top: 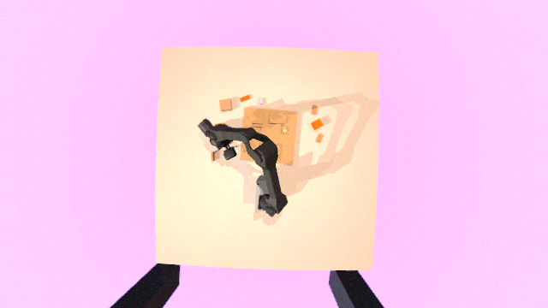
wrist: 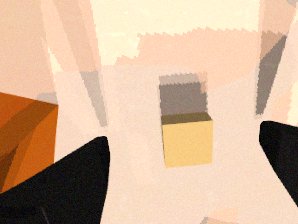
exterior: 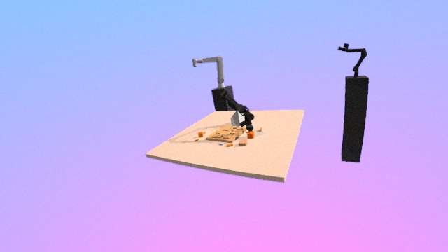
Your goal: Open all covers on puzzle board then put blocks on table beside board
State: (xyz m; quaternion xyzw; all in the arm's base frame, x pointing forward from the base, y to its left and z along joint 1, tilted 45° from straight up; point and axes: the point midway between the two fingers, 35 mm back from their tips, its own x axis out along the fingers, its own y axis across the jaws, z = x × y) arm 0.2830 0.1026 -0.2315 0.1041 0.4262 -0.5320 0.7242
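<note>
My gripper (wrist: 185, 139) is open, its fingers well apart on both sides of a pale yellow block (wrist: 188, 143) and touching neither side. The block appears to rest on the table; the arm hides it in the top view. An orange block (wrist: 30, 132) (exterior: 250, 134) is left of the fingers in the wrist view. The puzzle board (top: 289, 157) (exterior: 220, 140) lies beside the gripper, partly under the arm. A small yellowish piece (top: 285, 131) shows on it. Cover positions and wells are too small or hidden to tell fully.
Left of the board are a tan block (top: 225, 104) (exterior: 243, 143), an orange bar (top: 245, 98) (exterior: 229, 145) and another tan block (top: 212, 156) (exterior: 260, 129). A whitish block (top: 260, 101) (exterior: 221, 143) is behind it. An orange block (top: 317, 124) (exterior: 200, 134) and two small tan ones are right.
</note>
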